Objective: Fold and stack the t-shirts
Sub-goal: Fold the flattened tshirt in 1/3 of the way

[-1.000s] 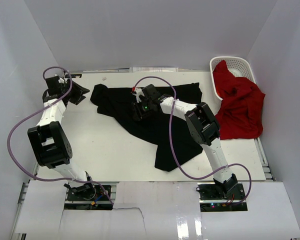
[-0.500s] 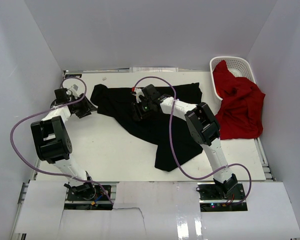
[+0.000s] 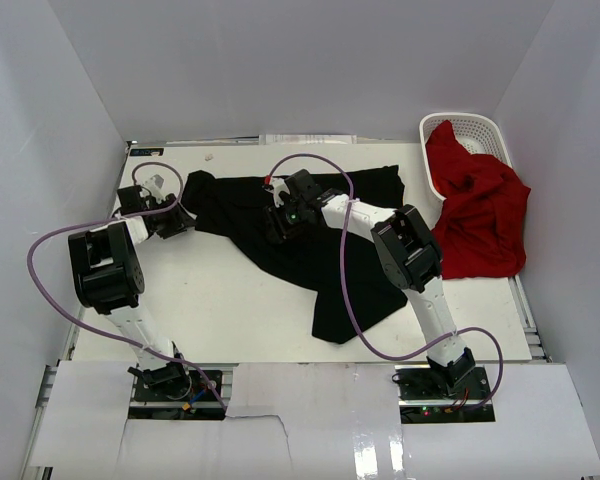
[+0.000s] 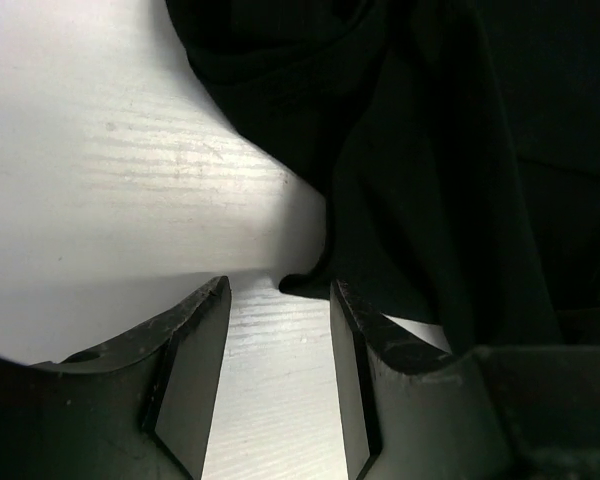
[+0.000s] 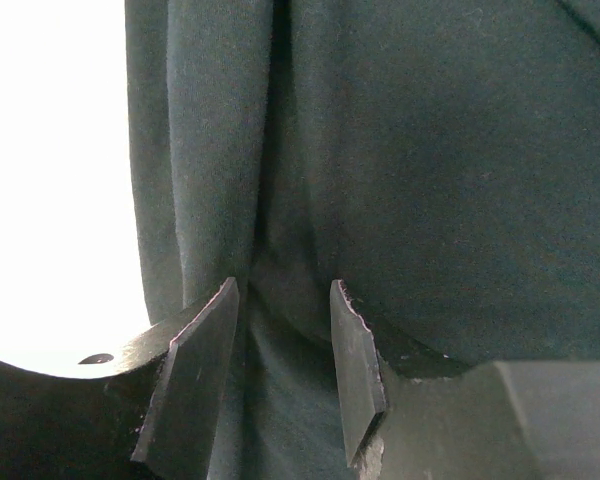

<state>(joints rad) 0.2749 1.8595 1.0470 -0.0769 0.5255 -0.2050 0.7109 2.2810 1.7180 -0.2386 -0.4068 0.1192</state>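
Note:
The black t-shirt [image 3: 320, 262] lies crumpled and spread across the middle of the table. The red t-shirt [image 3: 480, 215] hangs out of the basket at the right. My left gripper [image 3: 179, 222] is low at the black shirt's left edge. In the left wrist view it [image 4: 279, 290] is open over bare table, and a tip of black cloth [image 4: 430, 150] lies just ahead of the fingertips. My right gripper [image 3: 283, 224] rests on the upper middle of the black shirt. Its jaws [image 5: 283, 290] stand open over the dark cloth [image 5: 430, 150] with wrinkled fabric between them.
A white lattice basket [image 3: 477, 127] stands at the back right corner with the red shirt spilling over its near side. White walls close in the table [image 3: 210, 300] on three sides. Purple cables loop from both arms.
The left arm has come down, bringing its gripper to the black shirt's left edge. The right arm and both shirts have stayed put.

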